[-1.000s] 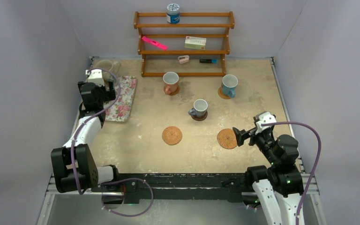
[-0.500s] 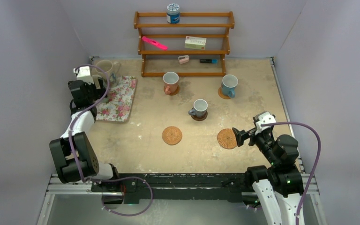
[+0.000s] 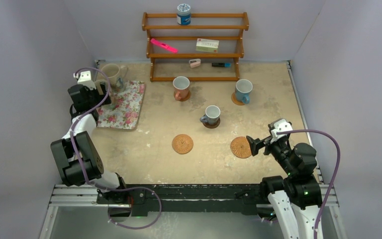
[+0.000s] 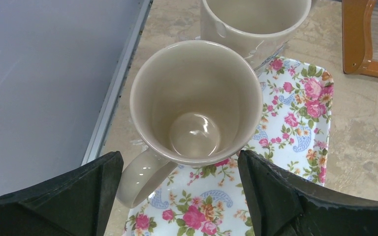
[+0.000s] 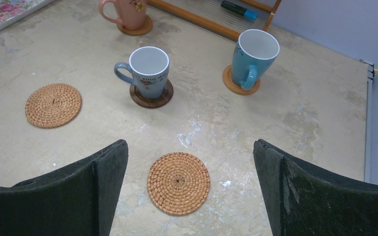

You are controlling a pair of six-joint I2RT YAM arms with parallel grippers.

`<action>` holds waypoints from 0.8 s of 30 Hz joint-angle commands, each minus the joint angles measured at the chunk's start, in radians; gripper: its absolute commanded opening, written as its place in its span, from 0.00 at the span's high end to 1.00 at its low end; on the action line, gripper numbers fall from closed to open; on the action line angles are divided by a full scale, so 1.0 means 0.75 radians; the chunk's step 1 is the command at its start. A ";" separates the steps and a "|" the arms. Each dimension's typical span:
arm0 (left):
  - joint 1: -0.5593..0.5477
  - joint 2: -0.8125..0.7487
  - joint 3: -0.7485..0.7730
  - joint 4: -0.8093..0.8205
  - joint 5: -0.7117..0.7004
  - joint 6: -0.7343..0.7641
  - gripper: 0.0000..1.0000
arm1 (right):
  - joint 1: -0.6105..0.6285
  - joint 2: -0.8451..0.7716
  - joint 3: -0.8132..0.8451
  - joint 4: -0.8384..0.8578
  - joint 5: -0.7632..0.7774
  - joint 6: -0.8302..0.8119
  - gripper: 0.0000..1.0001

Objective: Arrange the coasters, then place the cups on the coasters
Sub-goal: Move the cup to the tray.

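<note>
Beige tabletop (image 3: 149,164), grey walls. Left gripper (image 4: 179,162) spread wide astride a cream cup (image 4: 197,103) at the floral mat (image 4: 295,123)'s far-left corner, not yet gripped; second cream cup (image 4: 253,19) just beyond. Step judged: fetching cups. Next: close, lift, carry to a bare coaster (image 3: 182,144) right of the mat. Right gripper (image 5: 189,147) also wide.

The nearer mug (image 4: 197,98) and the mug behind it (image 4: 253,19) were finished in cream-beige. The mat (image 4: 300,123) was printed with pink roses, green leaves and blue paisley on white. Two bare coasters (image 5: 178,183) (image 5: 53,104) were woven in tan-orange; a third coaster (image 5: 152,102) was coloured dark brown. The bench (image 5: 300,108) was mottled beige.
</note>
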 commanded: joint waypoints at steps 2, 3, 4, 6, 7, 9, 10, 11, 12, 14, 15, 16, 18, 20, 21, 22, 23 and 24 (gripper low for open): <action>0.014 -0.055 0.016 -0.027 0.032 -0.010 0.14 | 0.007 -0.006 -0.001 0.010 -0.018 -0.014 0.01; 0.013 -0.068 0.002 -0.028 0.032 -0.006 0.16 | 0.007 -0.006 -0.003 0.010 -0.019 -0.014 0.01; 0.014 -0.083 -0.008 -0.036 0.033 0.001 0.17 | 0.007 -0.006 -0.002 0.011 -0.019 -0.014 0.01; 0.015 -0.108 -0.025 -0.054 0.034 0.004 0.20 | 0.007 -0.003 0.000 0.011 -0.018 -0.014 0.01; 0.014 -0.119 -0.033 -0.059 0.035 0.033 0.21 | 0.008 -0.004 -0.001 0.012 -0.019 -0.014 0.01; 0.014 -0.139 -0.050 -0.067 0.035 0.052 0.22 | 0.007 -0.005 -0.001 0.010 -0.020 -0.015 0.01; 0.015 -0.148 -0.058 -0.070 0.037 0.056 0.23 | 0.007 -0.004 -0.001 0.011 -0.020 -0.013 0.01; 0.014 -0.151 -0.062 -0.072 0.038 0.060 0.24 | 0.007 -0.004 0.000 0.011 -0.020 -0.014 0.01; 0.015 -0.151 -0.064 -0.079 0.034 0.064 0.25 | 0.008 -0.004 -0.001 0.010 -0.019 -0.014 0.01; 0.014 -0.150 -0.063 -0.086 0.013 0.069 0.25 | 0.008 -0.004 -0.001 0.010 -0.020 -0.013 0.01; 0.015 -0.145 -0.061 -0.084 -0.004 0.069 0.25 | 0.007 -0.005 -0.001 0.011 -0.020 -0.013 0.01; 0.018 -0.142 -0.059 -0.082 -0.022 0.068 0.24 | 0.007 -0.006 0.000 0.010 -0.020 -0.014 0.01; 0.027 -0.137 -0.052 -0.075 -0.033 0.063 0.23 | 0.007 -0.008 0.000 0.010 -0.022 -0.016 0.01; 0.041 -0.133 -0.044 -0.073 -0.024 0.060 0.22 | 0.007 -0.006 -0.001 0.010 -0.022 -0.015 0.01; 0.046 -0.132 -0.040 -0.071 -0.016 0.056 0.21 | 0.008 -0.004 -0.001 0.012 -0.022 -0.016 0.01; 0.050 -0.133 -0.035 -0.066 0.000 0.055 0.21 | 0.007 -0.004 -0.001 0.011 -0.023 -0.015 0.01; 0.051 -0.136 -0.029 -0.063 0.024 0.056 0.21 | 0.007 -0.002 -0.001 0.011 -0.022 -0.015 0.01; 0.053 -0.148 -0.025 -0.060 0.065 0.060 0.21 | 0.007 -0.004 -0.001 0.010 -0.022 -0.016 0.01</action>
